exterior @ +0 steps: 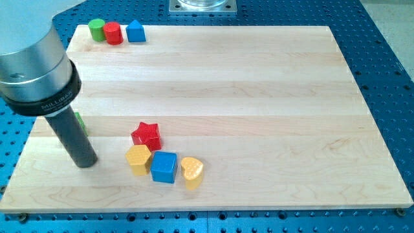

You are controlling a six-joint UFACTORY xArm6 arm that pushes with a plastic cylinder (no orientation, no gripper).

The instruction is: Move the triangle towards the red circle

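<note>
The blue triangle [135,31] sits at the view's top left, just right of the red circle [114,32] and nearly touching it. A green circle [97,29] is on the red circle's left. My tip [85,164] rests on the board at the view's lower left, far below these three blocks. The rod hides most of a green block [80,122], whose shape I cannot make out.
A cluster lies right of my tip: a red star [147,134], a yellow hexagon [138,159], a blue cube [164,167] and a yellow heart [192,171]. The wooden board [259,97] lies on a blue perforated table.
</note>
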